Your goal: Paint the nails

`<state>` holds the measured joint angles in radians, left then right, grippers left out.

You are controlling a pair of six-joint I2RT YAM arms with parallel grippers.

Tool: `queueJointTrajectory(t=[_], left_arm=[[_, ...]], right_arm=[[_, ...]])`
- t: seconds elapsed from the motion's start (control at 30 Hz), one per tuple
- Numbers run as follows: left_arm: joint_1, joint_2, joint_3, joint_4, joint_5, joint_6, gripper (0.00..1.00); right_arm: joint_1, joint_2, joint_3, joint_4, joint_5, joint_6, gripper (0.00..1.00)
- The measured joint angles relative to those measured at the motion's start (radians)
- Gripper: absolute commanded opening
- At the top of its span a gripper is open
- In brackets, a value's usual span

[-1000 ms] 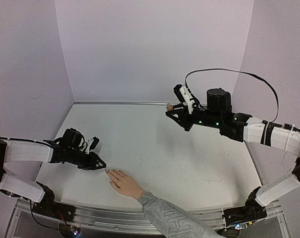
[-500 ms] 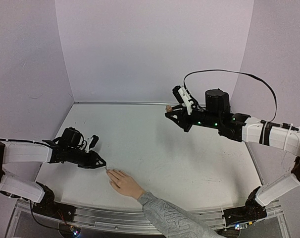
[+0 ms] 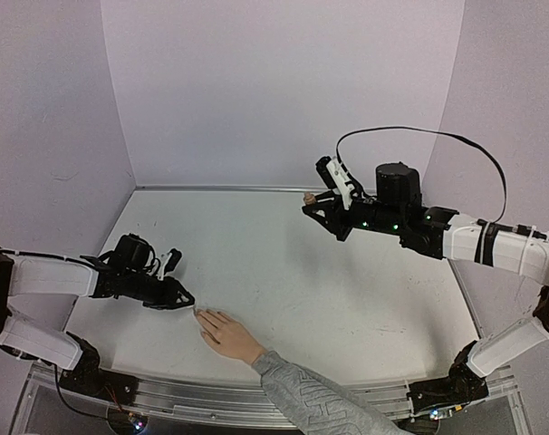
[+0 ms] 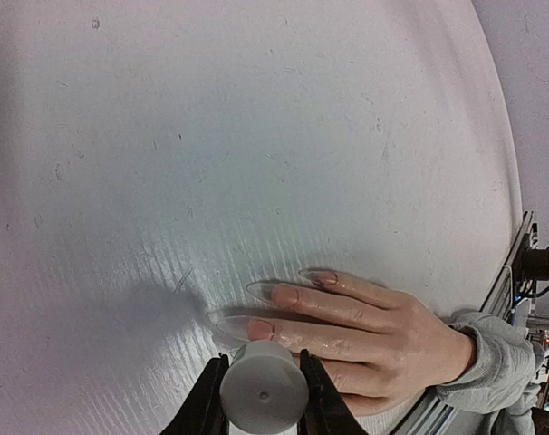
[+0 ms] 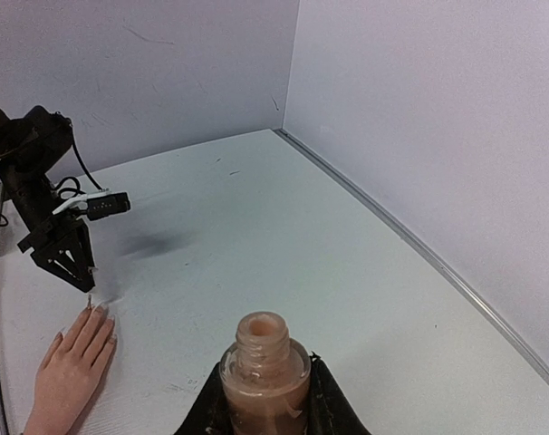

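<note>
A light-skinned hand (image 3: pixel 227 335) with a grey patterned sleeve (image 3: pixel 311 401) lies flat at the table's front. In the left wrist view its nails (image 4: pixel 259 329) are pink with long clear tips. My left gripper (image 3: pixel 180 299) is shut on a white round polish cap (image 4: pixel 264 391), held just above the fingertips; the brush under the cap is hidden. My right gripper (image 3: pixel 311 203) is shut on an open bottle of beige-pink polish (image 5: pixel 264 372), held upright above the far middle of the table. The hand (image 5: pixel 71 367) also shows in the right wrist view.
The white table (image 3: pixel 284 272) is ringed by lilac walls. A metal rail (image 3: pixel 211 391) runs along the near edge. A black cable (image 3: pixel 419 134) loops above the right arm. The left arm (image 5: pixel 57 237) shows in the right wrist view, above the fingertips.
The right arm with the bottle has shifted very slightly. The left gripper stays at the fingertips with the cap. The hand has not moved.
</note>
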<state>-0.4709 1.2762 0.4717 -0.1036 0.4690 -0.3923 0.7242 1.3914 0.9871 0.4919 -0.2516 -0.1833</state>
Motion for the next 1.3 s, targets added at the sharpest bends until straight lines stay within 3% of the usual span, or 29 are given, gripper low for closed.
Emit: queueJointTrajectory(t=[1.3], left_arm=[[0.000, 0.042, 0.019, 0.000, -0.027, 0.000, 0.00]], right_arm=[[0.000, 0.000, 0.000, 0.000, -0.003, 0.000, 0.00]])
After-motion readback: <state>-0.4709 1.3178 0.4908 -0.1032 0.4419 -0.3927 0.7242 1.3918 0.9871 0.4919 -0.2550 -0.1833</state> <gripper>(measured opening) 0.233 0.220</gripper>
